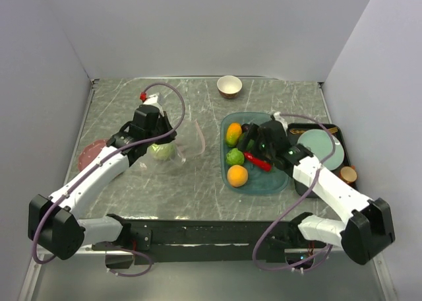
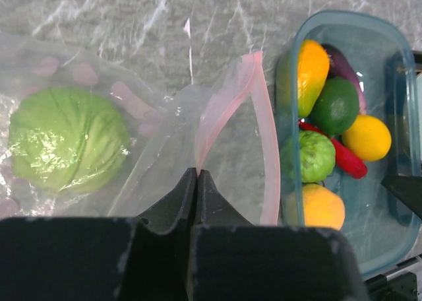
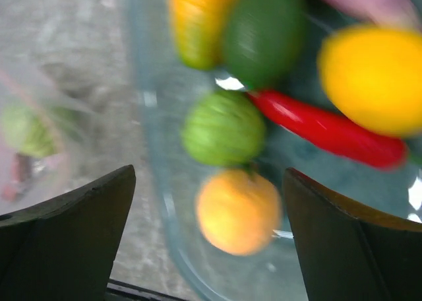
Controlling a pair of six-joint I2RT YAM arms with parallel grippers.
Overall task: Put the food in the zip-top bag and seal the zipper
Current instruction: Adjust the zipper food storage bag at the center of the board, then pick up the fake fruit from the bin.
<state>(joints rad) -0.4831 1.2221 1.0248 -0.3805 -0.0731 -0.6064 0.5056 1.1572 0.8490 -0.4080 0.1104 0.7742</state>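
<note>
Blurrily seen, right end effector (image 3: 210, 172) gapes over food (image 3: 224, 129); left end effector (image 2: 198, 174) pinches the zip-top bag (image 2: 227, 142).

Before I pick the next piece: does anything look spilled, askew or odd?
Nothing stands out. The cabbage sits inside the zip-top bag, the left tool pinches the bag's mouth edge, and the other food lies within the teal tray.

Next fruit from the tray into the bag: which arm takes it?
Right. The right gripper hangs open over the tray, an orange just below. The left gripper is shut on the zip-top bag edge, holding its mouth open; the cabbage is already inside.
</note>
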